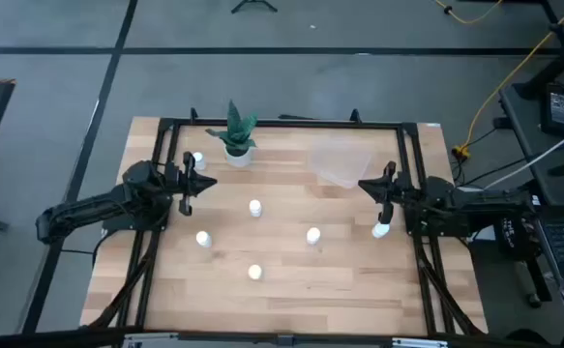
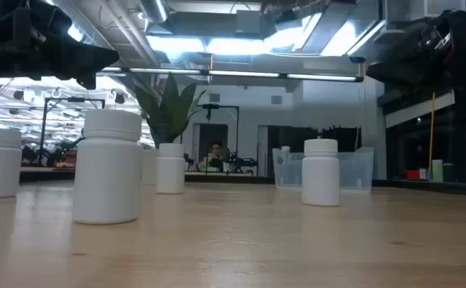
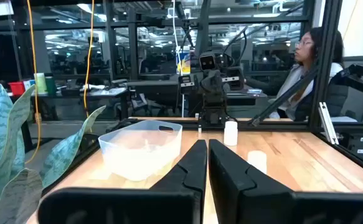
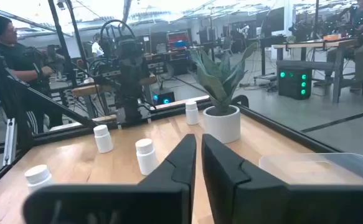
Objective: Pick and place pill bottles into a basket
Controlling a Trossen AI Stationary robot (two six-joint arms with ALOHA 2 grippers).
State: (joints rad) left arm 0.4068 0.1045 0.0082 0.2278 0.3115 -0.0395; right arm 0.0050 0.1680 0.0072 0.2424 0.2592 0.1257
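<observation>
The left end effector [image 1: 187, 182] hovers over the left side of the wooden table [image 1: 291, 280], its two fingers pressed together with nothing between them. Just beyond it, near the far left corner, one pill bottle [image 1: 197, 160] stands close to the white pot holding a green plant [image 1: 237, 135]. Moving rightward across the table, a second pill bottle [image 1: 203, 239] stands toward the left of the middle area, a third [image 1: 254, 207] stands near the centre, and a fourth [image 1: 254, 273] stands nearer the front edge, each upright and apart from the others. A fifth pill bottle [image 1: 312, 235] stands to the right of centre. The basket [image 1: 341, 162], a clear shallow tray, rests toward the far right part of the table, with no bottle seen inside it from above. The right end effector [image 1: 384, 189] hovers over the right side of the table, near the basket's front right corner, its fingers closed and gripping nothing. The sixth pill bottle [image 1: 380, 230] stands upright just in front of that end effector, near the right edge of the table. In the left wrist view, a seated person [image 3: 309, 59] shows beyond the table's far side.
</observation>
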